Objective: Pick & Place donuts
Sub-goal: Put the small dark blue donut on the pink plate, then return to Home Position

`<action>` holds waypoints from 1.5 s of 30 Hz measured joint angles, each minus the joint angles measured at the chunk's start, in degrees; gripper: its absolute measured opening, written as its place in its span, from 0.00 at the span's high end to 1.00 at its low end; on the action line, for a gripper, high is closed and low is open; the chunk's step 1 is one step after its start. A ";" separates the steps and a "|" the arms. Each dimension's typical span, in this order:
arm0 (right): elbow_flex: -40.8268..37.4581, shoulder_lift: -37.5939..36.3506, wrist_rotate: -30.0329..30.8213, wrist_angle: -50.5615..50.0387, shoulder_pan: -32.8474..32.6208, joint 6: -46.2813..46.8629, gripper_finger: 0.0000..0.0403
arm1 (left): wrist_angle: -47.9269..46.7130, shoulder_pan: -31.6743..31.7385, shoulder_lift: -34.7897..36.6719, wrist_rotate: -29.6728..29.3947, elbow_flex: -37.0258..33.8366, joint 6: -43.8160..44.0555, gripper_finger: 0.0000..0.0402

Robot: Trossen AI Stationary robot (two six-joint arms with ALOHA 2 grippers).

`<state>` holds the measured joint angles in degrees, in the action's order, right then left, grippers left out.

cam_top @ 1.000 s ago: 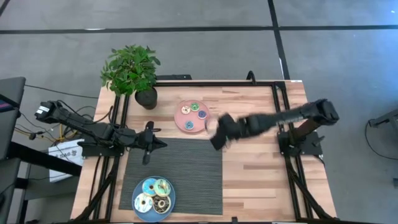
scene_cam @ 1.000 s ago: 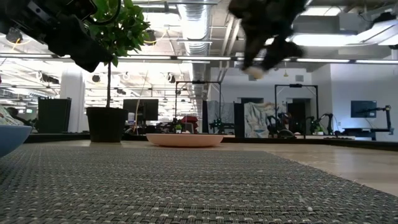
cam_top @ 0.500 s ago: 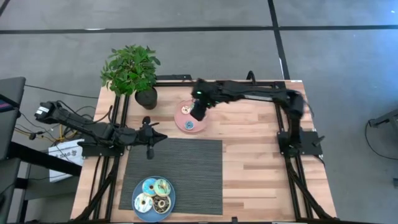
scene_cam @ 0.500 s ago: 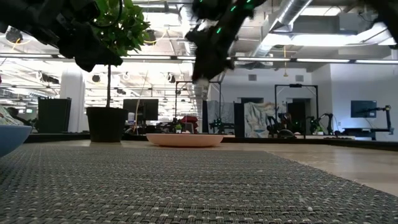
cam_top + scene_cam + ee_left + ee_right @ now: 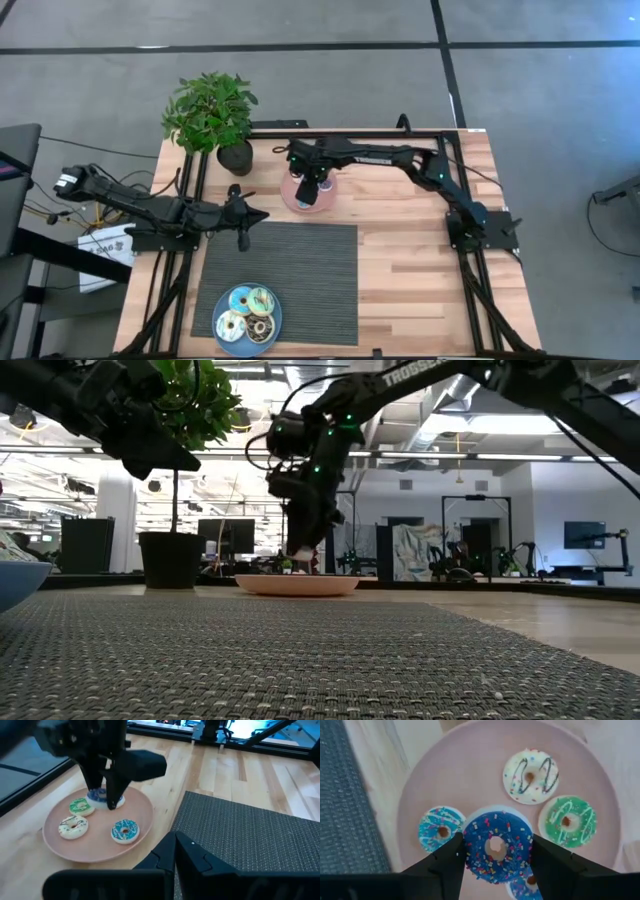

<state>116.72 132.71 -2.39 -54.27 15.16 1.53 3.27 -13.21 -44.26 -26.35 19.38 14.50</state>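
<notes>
My right gripper (image 5: 495, 854) is over the pink plate (image 5: 292, 200) at the table's far middle, shut on a dark blue donut (image 5: 495, 840) with sprinkles. On the plate lie a teal donut (image 5: 440, 830), a cream donut (image 5: 530, 772) and a green donut (image 5: 567, 820). Another blue donut (image 5: 530, 881) peeks out under the held one. My left gripper (image 5: 175, 840) is shut on nothing and hovers by the mat's far left corner (image 5: 215, 230). A blue plate (image 5: 222, 340) at the near left carries several more donuts (image 5: 250, 300). My right gripper pinches the dark blue donut between its two fingers, on opposite sides of the outer rim (image 5: 468, 847). The fingers (image 5: 447, 862) come steeply from above, pointing down. The donut sits level with its icing up, just above the pink plate (image 5: 295, 586).
A potted plant (image 5: 215, 115) stands just left of the pink plate at the far edge. A dark woven mat (image 5: 290, 270) covers the table's middle. Black frame rails (image 5: 450, 170) run along the left, right and far sides. Bare wood (image 5: 410, 260) lies right of the mat.
My right gripper has swung from the table's middle toward the far left, to over the pink plate. It has come down and rolled about its own line, with the blue donut still in its fingers. My left gripper has turned a little toward the pink plate.
</notes>
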 joint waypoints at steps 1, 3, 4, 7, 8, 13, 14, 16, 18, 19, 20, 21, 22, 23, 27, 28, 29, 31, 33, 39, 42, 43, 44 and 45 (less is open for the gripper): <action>0.22 0.50 -0.41 0.03 -0.05 -0.17 0.51 | -0.08 0.09 -0.01 0.00 0.00 0.02 1.00; 0.32 1.35 -0.49 0.06 -0.01 -0.40 0.51 | -0.06 0.41 -0.01 0.00 0.00 0.04 1.00; 0.34 1.67 -0.51 0.07 -0.03 -0.49 0.50 | -0.06 0.52 -0.01 0.00 0.00 0.02 1.00; 0.31 1.79 -0.53 0.06 -0.03 -0.49 0.49 | -0.04 0.68 -0.01 0.00 0.00 0.02 1.00; 0.33 1.73 -0.53 0.54 -0.03 -0.49 0.49 | -0.12 0.68 -0.01 0.00 0.00 0.02 1.00; 0.34 1.70 -0.29 0.08 -0.01 -0.49 0.45 | -0.84 0.68 -0.01 0.01 0.00 0.00 1.00; 0.34 1.70 -0.29 -0.03 -0.01 -0.49 0.44 | -0.84 0.68 -0.01 0.02 0.00 0.00 1.00; 0.34 1.71 -0.29 -0.06 -0.01 -0.51 0.42 | -0.83 0.68 -0.01 0.02 0.00 0.01 1.00; 0.34 1.70 0.18 0.07 0.08 -0.50 0.41 | -0.83 0.68 -0.01 0.06 0.00 0.15 1.00; 0.34 1.70 0.79 0.04 0.16 -0.52 0.41 | -0.83 0.68 -0.01 0.15 0.00 0.17 1.00; 0.34 1.72 1.26 -0.09 0.29 -0.52 0.40 | -0.81 0.68 -0.01 0.20 0.00 0.19 1.00; 0.34 1.71 1.45 -0.31 0.38 -0.49 0.40 | -0.81 0.68 -0.01 0.34 0.00 0.39 1.00; 0.34 1.70 1.51 -0.53 0.59 -0.49 0.40 | -0.83 0.68 -0.01 0.39 0.00 0.89 1.00; 0.34 1.70 1.51 -0.78 0.73 -0.49 0.40 | -0.83 0.68 -0.01 0.40 0.00 1.33 1.00; 0.31 1.70 1.81 -1.17 1.26 -0.49 0.40 | -0.83 0.68 -0.01 0.46 0.00 2.63 1.00; 0.31 1.70 1.87 -1.09 1.40 -0.49 0.40 | -0.83 0.68 -0.01 0.46 0.00 2.77 1.00; 0.31 1.67 1.85 -1.00 1.60 -0.49 0.40 | -0.83 0.68 -0.01 0.46 0.00 2.78 1.00; 0.25 1.24 1.65 -1.27 1.99 -0.49 0.40 | -0.83 0.68 -0.01 0.46 0.00 2.78 1.00; 0.25 0.22 0.82 -1.28 2.53 -0.46 0.40 | -0.83 0.68 -0.01 0.46 0.00 2.80 1.00; 0.27 -5.19 -1.12 -1.04 4.07 -0.08 0.40 | -0.81 0.68 -0.01 0.46 0.00 3.02 1.00; 0.27 -8.49 -1.16 -1.17 4.21 -0.06 0.40 | -0.85 0.68 -0.01 0.46 0.00 3.89 1.00; 0.29 -9.53 -1.21 -1.21 4.19 -0.04 0.40 | -0.90 0.68 -0.01 0.46 0.00 3.81 1.00; 0.29 -10.55 -1.21 -1.43 4.17 0.04 0.40 | -0.94 0.68 0.01 0.46 0.00 3.53 1.00; 0.29 -11.54 -1.22 -1.83 4.08 0.18 0.40 | -0.94 0.68 -0.01 0.46 0.00 3.24 1.00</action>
<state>117.01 121.17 -3.61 -56.10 19.25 1.72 2.33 -12.53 -44.27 -25.89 19.38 17.75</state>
